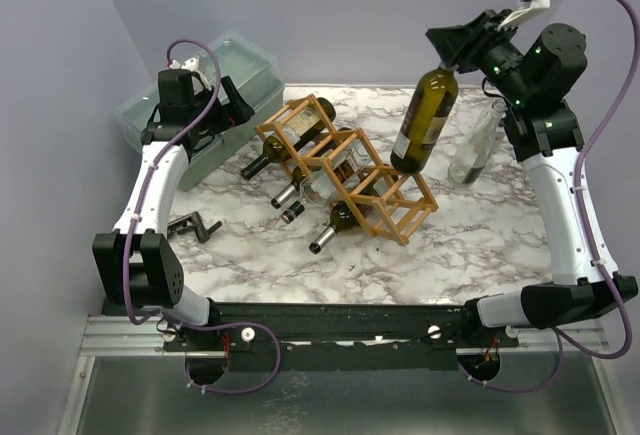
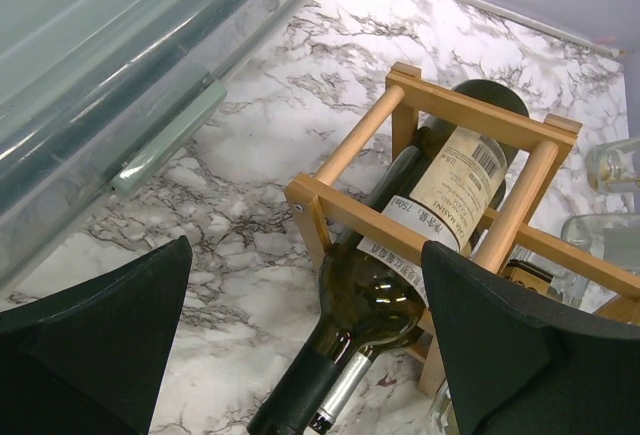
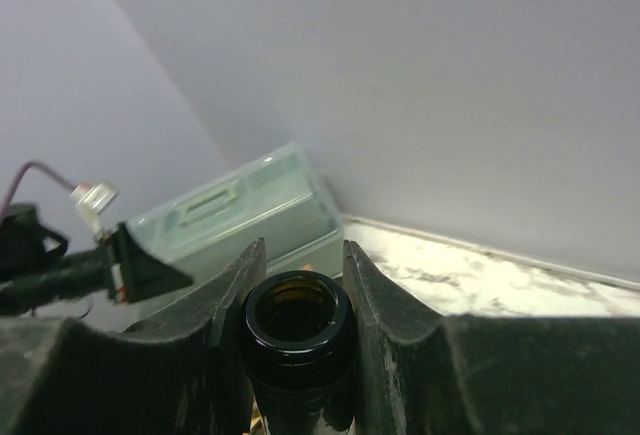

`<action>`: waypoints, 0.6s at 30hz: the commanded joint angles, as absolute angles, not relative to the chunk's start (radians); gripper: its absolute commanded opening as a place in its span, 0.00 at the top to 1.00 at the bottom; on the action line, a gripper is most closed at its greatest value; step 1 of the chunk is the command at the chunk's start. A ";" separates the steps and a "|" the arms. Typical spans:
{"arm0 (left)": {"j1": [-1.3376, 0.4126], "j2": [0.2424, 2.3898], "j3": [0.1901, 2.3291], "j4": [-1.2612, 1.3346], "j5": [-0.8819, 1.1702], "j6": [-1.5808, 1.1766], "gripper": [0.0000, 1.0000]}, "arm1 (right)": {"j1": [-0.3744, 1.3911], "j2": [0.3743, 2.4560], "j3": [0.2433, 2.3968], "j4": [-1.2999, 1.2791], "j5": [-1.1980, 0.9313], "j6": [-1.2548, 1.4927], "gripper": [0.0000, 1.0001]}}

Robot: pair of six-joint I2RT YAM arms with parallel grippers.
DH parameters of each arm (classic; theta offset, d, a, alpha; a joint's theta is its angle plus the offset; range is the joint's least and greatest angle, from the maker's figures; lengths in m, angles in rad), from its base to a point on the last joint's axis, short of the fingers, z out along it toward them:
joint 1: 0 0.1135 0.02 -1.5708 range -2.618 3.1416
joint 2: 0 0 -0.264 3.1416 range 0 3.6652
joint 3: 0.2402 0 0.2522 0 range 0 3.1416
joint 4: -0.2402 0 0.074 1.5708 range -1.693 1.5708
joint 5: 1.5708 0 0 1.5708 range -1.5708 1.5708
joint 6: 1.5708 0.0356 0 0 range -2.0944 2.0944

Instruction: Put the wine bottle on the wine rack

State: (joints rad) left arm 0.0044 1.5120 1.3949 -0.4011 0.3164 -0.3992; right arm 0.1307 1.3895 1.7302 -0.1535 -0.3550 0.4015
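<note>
One wine bottle hangs at upper right, neck clamped in the right end effector; next it must tilt into a wine rack cell.

- Wine rack sits at the centre of the table, with bottles lying in its cells.
- Lidded bin sits behind it, to the left.
- Wine bottle hangs over the rack's right end; glass bottle stands just right.

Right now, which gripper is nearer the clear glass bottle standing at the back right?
Right. The right gripper, shut on the neck of the dark wine bottle, hangs close beside the clear bottle; the left gripper sits open across the wine rack.
</note>
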 commanded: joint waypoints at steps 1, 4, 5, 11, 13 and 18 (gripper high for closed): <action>0.003 1.461 1.384 -0.393 0.293 -0.394 0.01 | 0.220 1.320 1.794 -0.181 -0.414 0.386 1.00; -0.019 1.445 1.382 -0.392 0.286 -0.390 0.02 | 0.336 1.309 1.772 -0.167 -0.420 0.357 0.99; -0.027 1.440 1.383 -0.392 0.284 -0.387 0.01 | 0.385 1.314 1.774 -0.177 -0.402 0.336 0.99; -0.030 1.431 1.378 -0.393 0.264 -0.378 0.01 | 0.721 1.348 1.776 -0.190 -0.312 0.232 0.99; -0.030 1.436 1.376 -0.395 0.244 -0.367 0.01 | 0.789 1.356 1.755 -0.160 -0.319 0.241 1.00; -0.030 1.433 1.383 -0.410 0.211 -0.351 0.01 | 0.896 1.405 1.718 -0.133 -0.352 0.182 0.99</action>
